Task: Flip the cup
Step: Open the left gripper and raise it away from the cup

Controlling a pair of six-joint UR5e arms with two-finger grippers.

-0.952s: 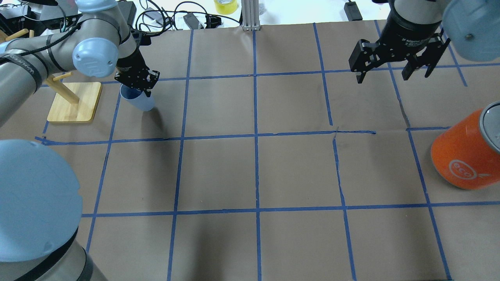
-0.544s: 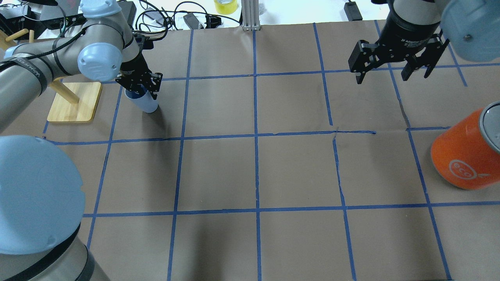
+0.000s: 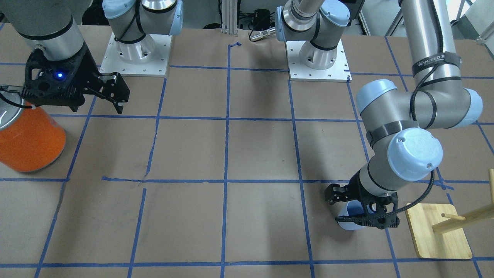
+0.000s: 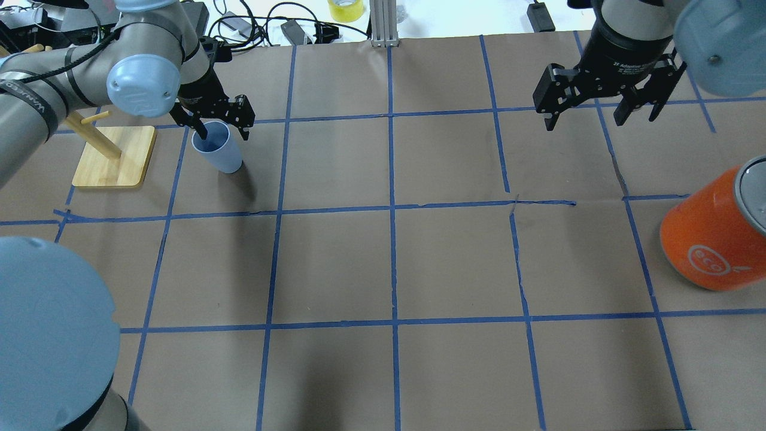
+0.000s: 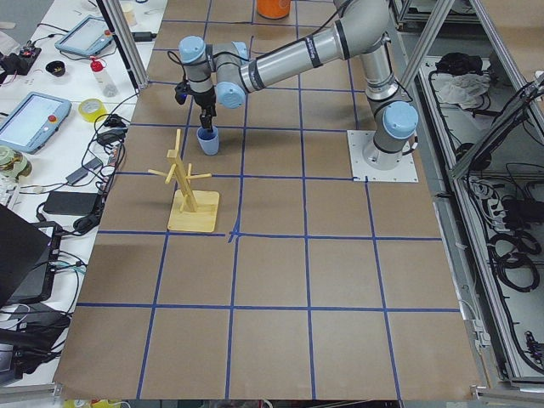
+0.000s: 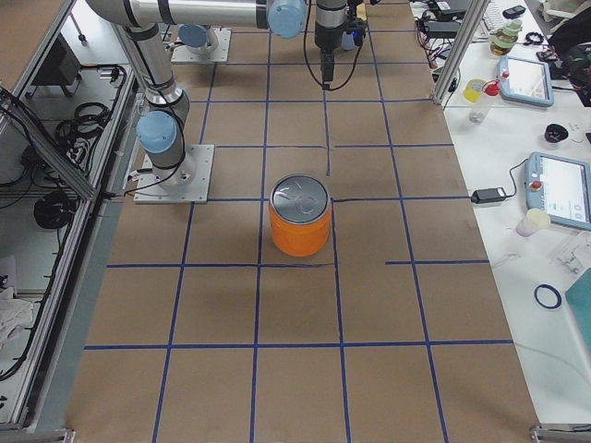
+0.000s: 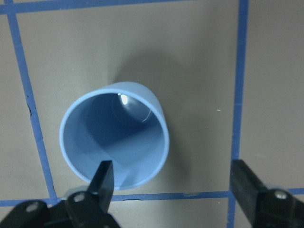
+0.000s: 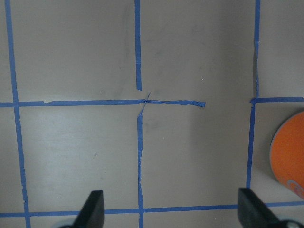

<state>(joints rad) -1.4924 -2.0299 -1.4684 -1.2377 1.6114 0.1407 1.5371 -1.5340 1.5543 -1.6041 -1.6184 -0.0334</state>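
Overhead exterior: cup stands upright, mouth up, on the table, far left square, just beside the wooden rack base.

Left gripper sits over its rim, spread. In the left wrist view one finger hangs at the mouth's edge and the other is well outside the wall. Nothing is pinched.

Judgement: a let-go. Move straight along the vertical; a sideways drag would tip this light tumbler.

Left arm folded at the elbow, wrist pointing down. Right gripper hovers spread and empty, well apart from the orange can.
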